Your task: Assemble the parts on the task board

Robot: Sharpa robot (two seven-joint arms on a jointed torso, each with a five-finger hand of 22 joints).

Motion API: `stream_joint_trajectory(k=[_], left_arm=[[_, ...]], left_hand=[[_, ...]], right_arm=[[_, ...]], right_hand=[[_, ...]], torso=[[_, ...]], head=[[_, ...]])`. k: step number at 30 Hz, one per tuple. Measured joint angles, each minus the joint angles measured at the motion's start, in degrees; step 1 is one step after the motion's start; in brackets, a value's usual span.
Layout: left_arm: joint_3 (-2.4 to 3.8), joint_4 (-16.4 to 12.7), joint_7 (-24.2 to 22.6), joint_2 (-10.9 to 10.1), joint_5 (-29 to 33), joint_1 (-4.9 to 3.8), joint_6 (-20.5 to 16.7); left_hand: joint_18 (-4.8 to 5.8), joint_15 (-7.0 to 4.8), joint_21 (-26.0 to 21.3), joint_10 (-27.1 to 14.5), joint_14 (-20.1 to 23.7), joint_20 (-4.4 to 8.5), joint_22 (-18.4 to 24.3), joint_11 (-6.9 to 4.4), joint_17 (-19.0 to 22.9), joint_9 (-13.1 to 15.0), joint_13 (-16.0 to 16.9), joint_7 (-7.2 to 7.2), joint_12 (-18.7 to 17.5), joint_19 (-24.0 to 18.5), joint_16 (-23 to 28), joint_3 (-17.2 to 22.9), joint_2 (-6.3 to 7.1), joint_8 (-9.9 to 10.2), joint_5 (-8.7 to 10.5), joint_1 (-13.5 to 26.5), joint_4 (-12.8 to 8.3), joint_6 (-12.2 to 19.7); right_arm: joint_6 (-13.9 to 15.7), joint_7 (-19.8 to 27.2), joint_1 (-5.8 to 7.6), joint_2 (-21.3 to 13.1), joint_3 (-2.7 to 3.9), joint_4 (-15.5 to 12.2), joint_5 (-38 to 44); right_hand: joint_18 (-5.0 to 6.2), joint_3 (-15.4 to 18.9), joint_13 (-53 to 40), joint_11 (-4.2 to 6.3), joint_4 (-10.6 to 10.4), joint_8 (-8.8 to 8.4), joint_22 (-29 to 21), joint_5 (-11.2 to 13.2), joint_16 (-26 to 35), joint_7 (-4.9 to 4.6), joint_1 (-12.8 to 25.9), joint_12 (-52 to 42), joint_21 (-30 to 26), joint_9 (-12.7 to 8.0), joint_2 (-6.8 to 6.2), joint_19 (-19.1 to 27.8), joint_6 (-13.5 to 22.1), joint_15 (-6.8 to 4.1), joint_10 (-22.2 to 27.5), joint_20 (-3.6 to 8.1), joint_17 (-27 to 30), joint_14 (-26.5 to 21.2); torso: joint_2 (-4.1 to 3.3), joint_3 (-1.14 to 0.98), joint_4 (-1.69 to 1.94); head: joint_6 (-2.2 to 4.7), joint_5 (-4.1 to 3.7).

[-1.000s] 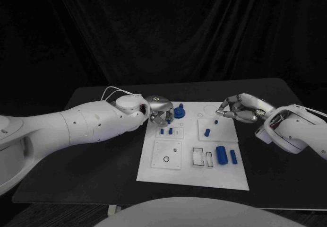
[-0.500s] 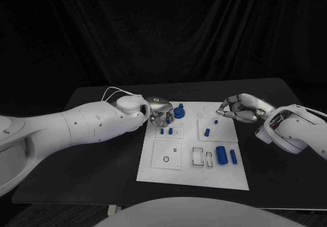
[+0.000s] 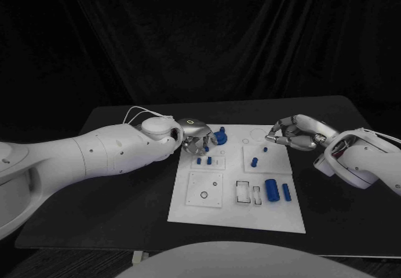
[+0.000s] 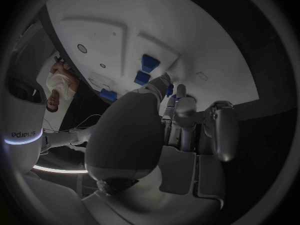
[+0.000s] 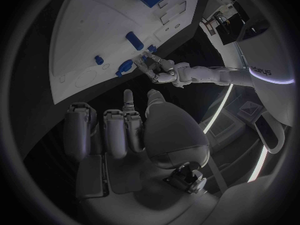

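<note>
Left hand (image 3: 196, 139) fingers pointing down, right hand (image 3: 290, 134) curled

Dim, dark backdrop — wrist views perhaps edge-warped.

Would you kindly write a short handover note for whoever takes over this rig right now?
Left hand: fingers down at the far left of the task board, beside the blue gear-like part; whether it holds anything cannot be told.
Right hand: fingers curled, at the board's far right edge, nothing seen in it.
Done: small pegs stand in the left block, others in the right.
Left: the large cylinder and small cylinder lie loose near the slots.
</note>
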State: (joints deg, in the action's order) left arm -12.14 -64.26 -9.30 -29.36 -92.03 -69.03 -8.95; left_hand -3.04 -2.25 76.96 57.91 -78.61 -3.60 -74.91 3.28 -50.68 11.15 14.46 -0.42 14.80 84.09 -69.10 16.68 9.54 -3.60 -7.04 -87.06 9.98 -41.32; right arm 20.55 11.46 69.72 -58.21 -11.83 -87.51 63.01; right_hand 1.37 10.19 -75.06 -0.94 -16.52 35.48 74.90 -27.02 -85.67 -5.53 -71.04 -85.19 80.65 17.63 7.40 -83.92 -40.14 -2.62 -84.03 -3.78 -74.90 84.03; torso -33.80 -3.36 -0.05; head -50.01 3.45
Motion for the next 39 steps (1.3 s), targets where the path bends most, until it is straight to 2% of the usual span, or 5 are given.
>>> stream_joint_trajectory(k=[11, 17, 26, 33, 39], left_arm=[[0.00, -2.3, -1.5, -4.4, 0.0, -0.17, -6.3], [-0.03, -4.0, -2.0, -7.7, 0.0, -2.33, -8.9], [0.01, -6.0, -3.5, -12.1, 0.8, -4.82, -13.5], [-0.03, -6.3, -8.2, -13.6, 6.9, -5.09, -19.1], [-0.03, -6.9, -14.6, -14.5, 15.2, -4.81, -22.3]], left_hand=[[0.00, 0.00, 0.0, -0.3, 0.0, 0.00, 0.0, -0.06, 0.1, -0.3, 0.1, 0.46, 0.0, 0.0, 0.0, -1.0, -0.10, -0.8, 0.09, -1.2, 1.0, -1.3], [0.00, -0.09, -0.7, -1.0, 0.3, 0.00, 0.0, -0.38, 1.1, -0.3, 0.2, 0.83, 0.0, 0.0, 0.5, -1.2, -0.22, -1.8, 0.66, -1.8, 2.1, -3.3], [-0.10, 0.64, -6.7, -8.0, 6.1, -0.84, 0.0, 0.05, 8.7, -1.5, 0.9, 0.60, 0.2, -3.1, 5.5, -1.8, 0.46, -1.5, 0.89, -2.4, 4.2, -3.3], [-4.05, 7.89, -46.3, -25.6, 37.8, -5.14, 0.0, 3.74, 21.4, -3.0, 4.8, 3.07, 10.4, -37.8, 21.8, -4.7, -1.66, -1.3, -0.72, -0.1, 6.4, -4.6], [-3.99, 9.58, -55.2, -35.0, 50.4, -6.56, 0.0, 2.21, 25.9, -3.8, 3.7, 4.36, 15.9, -48.8, 27.5, -5.4, -3.30, -1.3, -1.89, 7.5, 6.8, -6.1]], right_arm=[[0.7, 0.0, 0.61, -1.5, -0.06, -0.8, 0.0], [1.5, 0.0, 3.13, -1.8, 0.01, -1.4, 0.0], [3.2, 0.4, 6.61, -0.7, 0.00, -1.3, 1.2], [4.1, 1.1, 7.57, 2.4, 0.04, 1.5, 9.4], [2.9, 1.1, 6.60, 4.0, 0.04, 3.6, 19.4]], right_hand=[[0.91, 0.0, -0.1, -0.49, 0.0, -2.23, 0.0, -0.2, 0.7, -0.21, -1.7, 2.0, -1.5, -1.3, -0.94, 0.0, 0.2, 0.19, 2.5, 0.00, 0.0, 0.0], [0.91, 0.0, -0.1, 0.02, 0.0, -3.55, 0.0, -0.2, 1.0, -0.45, -3.4, 10.0, -1.9, -2.1, -1.45, 0.0, 0.0, 0.19, 9.4, 0.00, 0.0, 0.0], [0.90, -3.4, 36.3, 0.16, 1.9, -6.15, 0.0, 6.0, 0.9, -0.83, -15.5, 46.1, -1.3, -3.3, -4.14, -0.1, -1.0, -0.25, 23.5, 0.39, 0.0, 0.0], [0.91, -9.1, 53.3, -4.06, 0.2, -14.55, 0.0, 14.1, 1.8, -0.97, -21.6, 68.6, -2.8, -6.6, -8.55, -0.1, -2.9, 3.49, 29.1, -2.59, 0.0, 0.0], [0.91, -10.9, 57.1, -4.42, 0.2, -17.33, 0.0, 18.0, 2.0, 1.13, -19.8, 71.6, -3.5, -7.1, -10.80, -0.1, -3.8, 3.08, 28.8, -2.77, 0.0, 0.0]], torso=[[0.03, 0.03, 0.02], [0.08, 0.05, 0.02], [0.09, 0.07, 0.05], [0.04, 0.08, 0.05], [0.08, 0.16, 0.16]], head=[[0.00, 0.30], [0.00, 0.41], [0.00, 0.48], [0.00, 0.18], [0.00, -1.19]])
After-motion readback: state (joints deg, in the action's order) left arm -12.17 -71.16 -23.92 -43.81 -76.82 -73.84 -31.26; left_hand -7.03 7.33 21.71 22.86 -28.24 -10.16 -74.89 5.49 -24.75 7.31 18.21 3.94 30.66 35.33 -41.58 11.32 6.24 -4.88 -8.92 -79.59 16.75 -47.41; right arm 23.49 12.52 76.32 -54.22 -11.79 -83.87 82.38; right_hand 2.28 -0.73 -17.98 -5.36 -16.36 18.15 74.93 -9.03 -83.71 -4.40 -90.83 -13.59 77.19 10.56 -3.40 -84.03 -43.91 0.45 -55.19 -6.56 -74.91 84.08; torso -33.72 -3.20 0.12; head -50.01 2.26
